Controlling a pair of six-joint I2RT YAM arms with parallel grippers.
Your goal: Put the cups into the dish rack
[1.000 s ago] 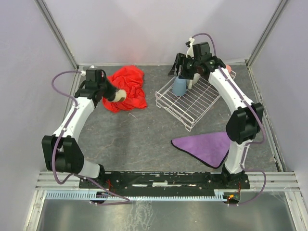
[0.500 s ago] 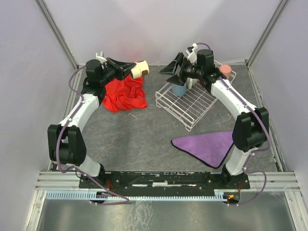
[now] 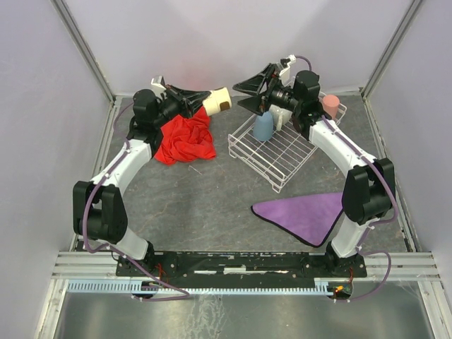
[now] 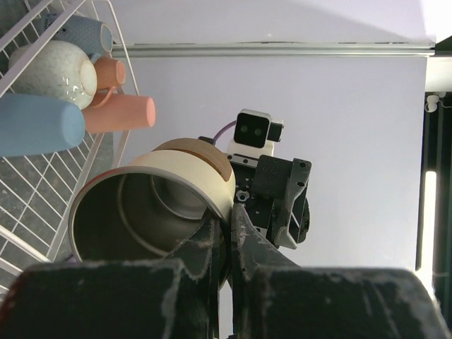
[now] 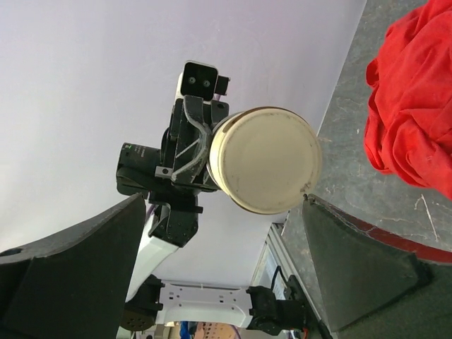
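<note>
The left gripper (image 4: pixel 227 236) pinches the rim of a cream cup (image 4: pixel 152 205), held in the air. Facing its base, the right gripper (image 3: pixel 253 95) stands wide open, empty. Below that gripper sits the dish rack (image 3: pixel 282 152), a light-blue cup (image 3: pixel 263 127) inside.

Looks like a robotics lab test cell rather than a home or kitchen. Closed in by plain pale-violet wall panels (image 3: pixel 233 42) on bare metal posts (image 3: pixel 81 49). Floored with a grey table (image 3: pixel 205 191). Fitted with two robot arms (image 3: pixel 116 169) bolted to a black base plate (image 3: pixel 282 265) on aluminium rails (image 3: pixel 406 263).
</note>
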